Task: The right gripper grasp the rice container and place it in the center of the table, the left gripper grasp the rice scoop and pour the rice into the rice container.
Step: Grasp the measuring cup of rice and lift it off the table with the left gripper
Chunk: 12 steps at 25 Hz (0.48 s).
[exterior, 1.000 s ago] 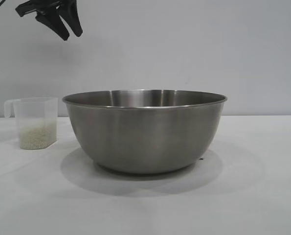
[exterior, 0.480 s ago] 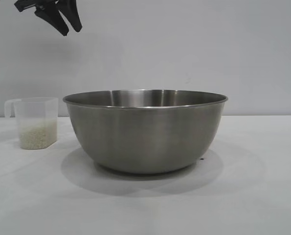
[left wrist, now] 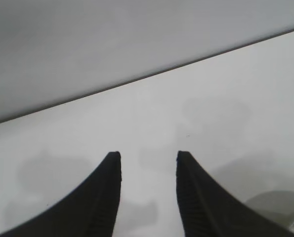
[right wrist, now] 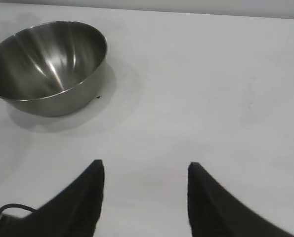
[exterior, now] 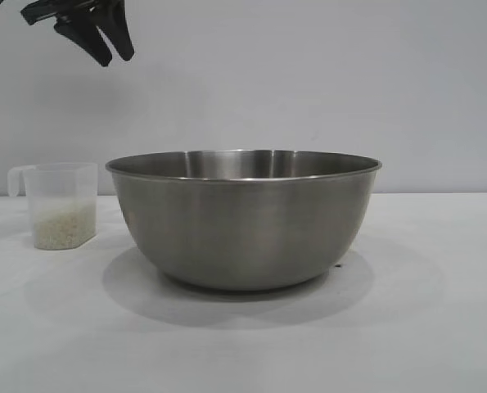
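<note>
The rice container [exterior: 243, 221], a large steel bowl, stands in the middle of the white table [exterior: 423, 327]. In the right wrist view the rice container [right wrist: 48, 64] shows a bare inside. The rice scoop [exterior: 60, 196], a translucent cup, stands upright to the left of the bowl with rice [exterior: 63, 228] in its bottom. My left gripper [exterior: 116, 59] hangs open and holds nothing, high above the scoop. Its fingers [left wrist: 112, 182] frame bare table. The right gripper [right wrist: 146, 165] is open with nothing in it, well back from the bowl, and is outside the exterior view.
A plain grey wall [exterior: 308, 82] runs behind the table. White tabletop stretches in front of and to the right of the bowl. A black cable [right wrist: 8, 210] loops beside the right gripper's finger.
My left gripper has shifted slightly at the top left corner, ending a little further left. The bowl and the scoop have not moved.
</note>
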{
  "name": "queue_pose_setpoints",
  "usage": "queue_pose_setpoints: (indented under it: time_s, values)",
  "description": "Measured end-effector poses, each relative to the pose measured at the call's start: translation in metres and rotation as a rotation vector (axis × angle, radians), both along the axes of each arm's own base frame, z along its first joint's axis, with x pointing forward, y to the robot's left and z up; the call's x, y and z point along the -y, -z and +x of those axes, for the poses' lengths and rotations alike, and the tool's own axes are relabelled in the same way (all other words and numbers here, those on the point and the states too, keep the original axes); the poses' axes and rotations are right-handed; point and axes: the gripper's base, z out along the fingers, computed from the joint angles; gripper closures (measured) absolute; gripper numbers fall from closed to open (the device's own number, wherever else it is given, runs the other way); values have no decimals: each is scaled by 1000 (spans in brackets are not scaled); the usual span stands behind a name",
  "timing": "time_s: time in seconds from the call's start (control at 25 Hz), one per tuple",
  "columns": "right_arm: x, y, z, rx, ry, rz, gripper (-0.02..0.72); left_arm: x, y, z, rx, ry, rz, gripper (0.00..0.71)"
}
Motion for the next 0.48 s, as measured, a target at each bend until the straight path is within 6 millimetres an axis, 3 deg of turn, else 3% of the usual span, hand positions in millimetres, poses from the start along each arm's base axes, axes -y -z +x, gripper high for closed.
queue_pose_setpoints:
  time_s: [0.2,0.24,0.28,0.48]
  values:
    - [0,0,0,0,0,0,381,-17,21,-78,173,-118,98,444]
    - [0,0,0,0,0,0,381,-19,24,-91,199,-122,119,502]
    - [0,0,0,0,1,-1,381,-20,33,-104,201,-117,135,499]
    - [0,0,0,1,2,-3,381,-25,64,-143,235,-133,135,499]
